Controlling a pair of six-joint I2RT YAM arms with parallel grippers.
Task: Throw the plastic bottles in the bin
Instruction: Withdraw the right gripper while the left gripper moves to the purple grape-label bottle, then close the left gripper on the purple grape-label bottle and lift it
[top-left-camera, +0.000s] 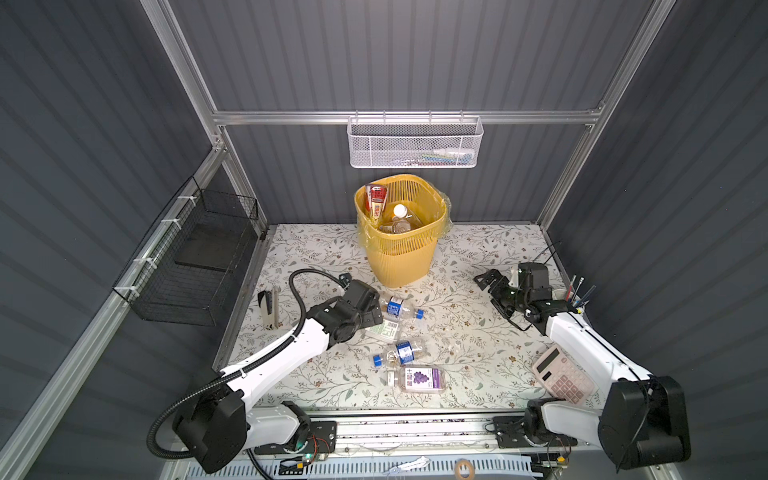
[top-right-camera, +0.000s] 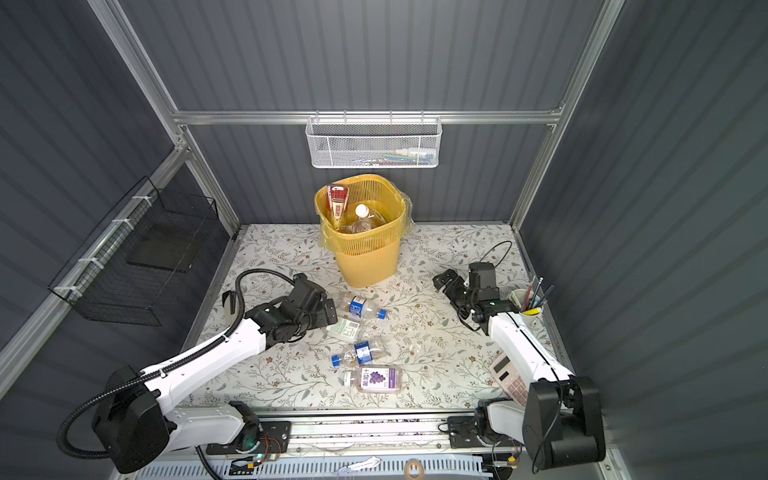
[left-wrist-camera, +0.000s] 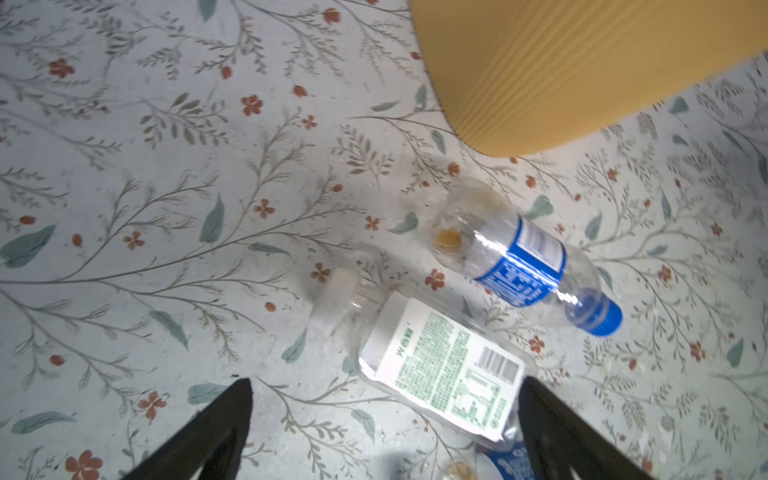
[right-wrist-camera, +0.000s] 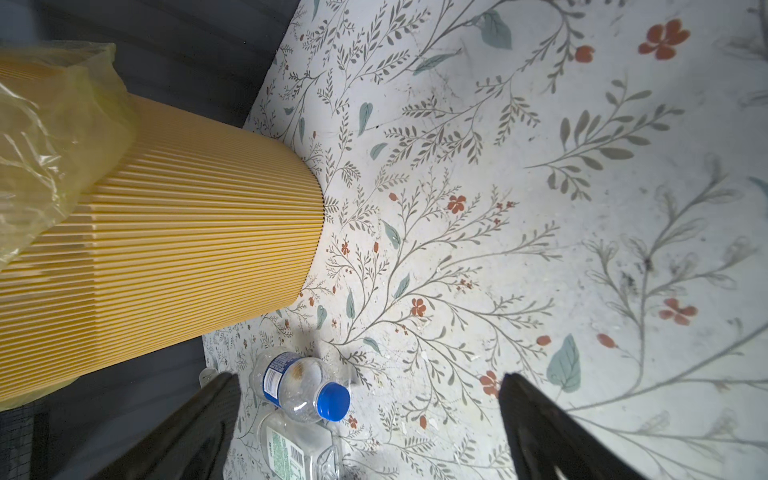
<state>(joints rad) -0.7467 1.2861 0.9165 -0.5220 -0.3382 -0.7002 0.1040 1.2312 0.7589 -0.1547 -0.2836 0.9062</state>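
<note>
L gripper (top-left-camera: 376, 311) sits low over the tabletop (top-left-camera: 457, 257), just front-left of the bin (top-left-camera: 401, 253). Its jaws are wide open w/ nothing held. In the left wrist view the green-white bottle (left-wrist-camera: 444, 370) lies flat, bottom end btwn the two fingers (left-wrist-camera: 224, 415) and close to one of them; can't tell if it touches. The blue-label bottle (left-wrist-camera: 528, 262) lies just beyond it, near the bin's base, blue cap pointing toward the right side of the table.

R gripper (top-left-camera: 488, 293) hangs to the right of the bin over bare tabletop, jaws also spread wide & empty, well apart from every bottle.

Two more lie nearer the front in both top views: a crushed bottle (top-left-camera: 401, 352) w/ blue label and cap, and just in front of it the grape bottle (top-left-camera: 419, 379), on its side.

The bin stands upright at back centre, lined w/ a yellowish bag. Inside it a red-label bottle (top-left-camera: 376, 201) leans against the wall, and a white-cap bottle (top-left-camera: 400, 214) rests on other clear ones.

A calculator (top-left-camera: 563, 380) lies front right, partly under the R arm. A pen cup (top-left-camera: 575, 301) stands at the right edge, and a stapler (top-left-camera: 268, 307) lies at the left edge.
</note>
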